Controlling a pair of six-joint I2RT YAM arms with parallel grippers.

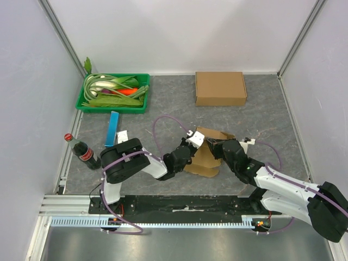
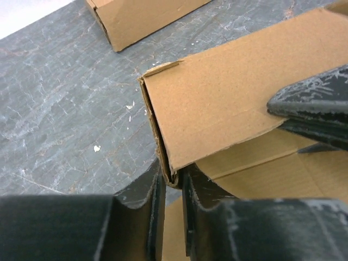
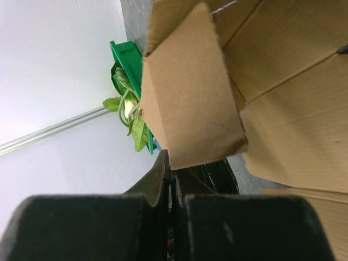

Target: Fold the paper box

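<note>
Mid-fold, this one: the brown corrugated cardboard box (image 1: pixel 204 157) sat half-formed at the middle of the grey table (image 1: pixel 261 125), just ahead of the arms. The left gripper (image 2: pixel 171 179) pinched the corner edge of a wall. The right gripper (image 3: pixel 171 173), jaws closed together, lay against a flap. Next, I judged, that flap needed pushing inward while the left held firm.

no readable text anywhere, red label (image 1: pixel 86 155) on the dark bottle (image 1: pixel 80 147) too small to read
</note>
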